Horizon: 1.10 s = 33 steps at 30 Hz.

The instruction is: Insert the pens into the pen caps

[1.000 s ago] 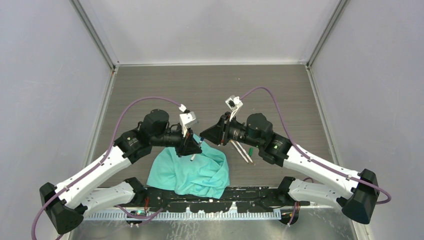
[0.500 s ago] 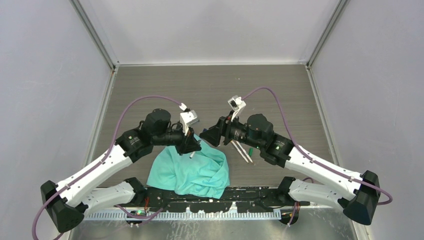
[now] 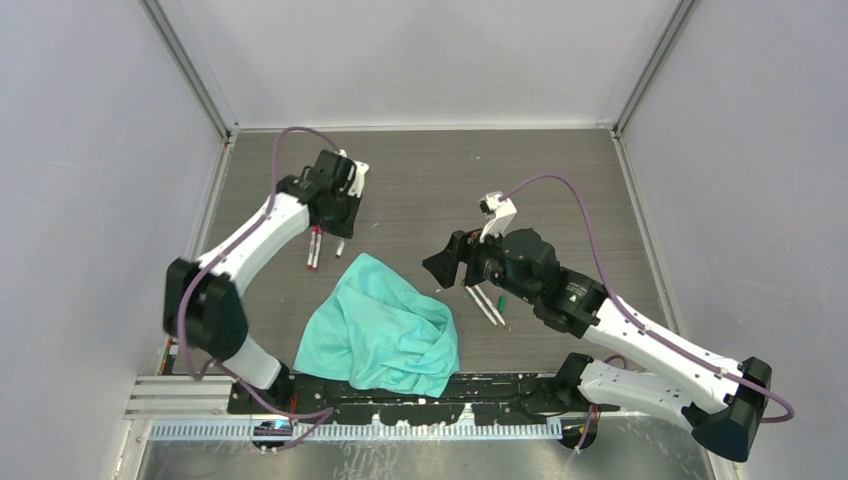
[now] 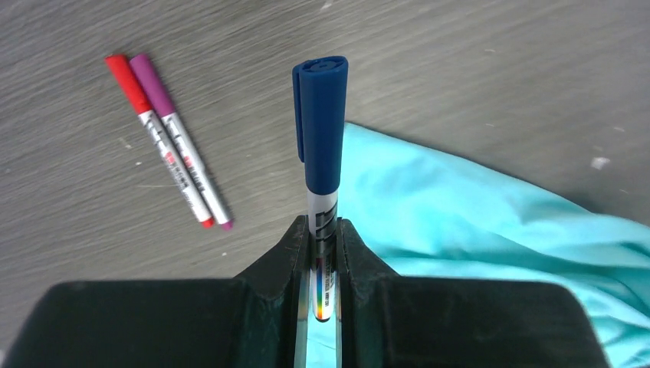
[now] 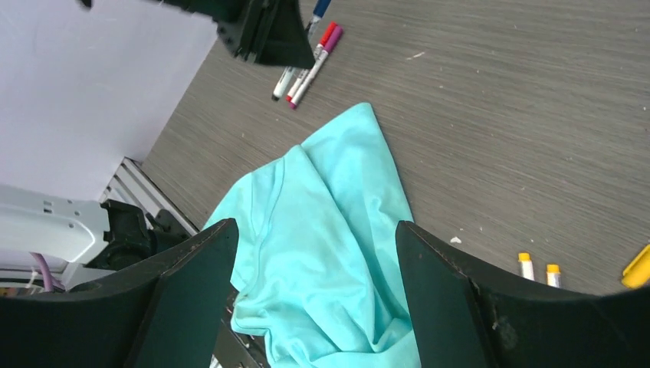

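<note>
My left gripper (image 4: 323,226) is shut on a white pen (image 4: 323,211) that wears a blue cap (image 4: 320,123). It hangs over the table at the back left (image 3: 338,222). Just left of it lie two capped pens side by side, one with a red cap (image 4: 123,73) and one with a purple cap (image 4: 152,78). My right gripper (image 5: 314,224) stands open and empty above the teal cloth's right edge (image 3: 440,270). Two uncapped white pens (image 3: 486,304) lie under the right arm, with a green cap (image 3: 502,298) beside them. A yellow cap (image 5: 638,268) shows at the right wrist view's edge.
The crumpled teal cloth (image 3: 385,330) lies at the near middle of the table. White walls close the table in on three sides. The arm bases and a black rail (image 3: 420,388) run along the near edge.
My left arm has swung from over the cloth to the back left, carrying the blue-capped pen. My right gripper has opened wide and pulled back a little to the right.
</note>
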### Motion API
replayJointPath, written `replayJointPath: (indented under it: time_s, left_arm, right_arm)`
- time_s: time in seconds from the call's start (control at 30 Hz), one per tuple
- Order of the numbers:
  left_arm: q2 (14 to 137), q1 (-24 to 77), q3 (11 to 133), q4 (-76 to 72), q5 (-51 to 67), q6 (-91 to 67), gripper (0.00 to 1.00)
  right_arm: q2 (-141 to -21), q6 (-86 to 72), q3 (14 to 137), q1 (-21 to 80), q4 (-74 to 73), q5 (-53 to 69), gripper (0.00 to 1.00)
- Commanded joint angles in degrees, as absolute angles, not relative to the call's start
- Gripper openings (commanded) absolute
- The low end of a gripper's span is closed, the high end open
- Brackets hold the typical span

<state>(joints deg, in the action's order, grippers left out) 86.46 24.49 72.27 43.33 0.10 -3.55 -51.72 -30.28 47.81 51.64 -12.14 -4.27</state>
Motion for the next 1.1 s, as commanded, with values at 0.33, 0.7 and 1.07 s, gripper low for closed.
replayJointPath:
  time_s: [0.33, 0.7, 1.07]
  left_arm:
    - [112.85, 15.94, 91.35, 58.53, -11.17, -6.18, 0.00]
    - [114.89, 13.56, 90.69, 59.20, -5.78, -7.35, 0.18]
    - [114.78, 13.43, 91.32, 58.97, -7.60, -7.91, 0.25]
  right_arm:
    - [-48.70, -30.66, 44.50, 51.57, -12.32, -4.37, 0.81]
    - [-52.05, -30.42, 44.91, 51.57, -11.34, -3.30, 0.81]
    - [-52.35, -30.96, 44.52, 51.55, -11.16, -2.97, 0.81]
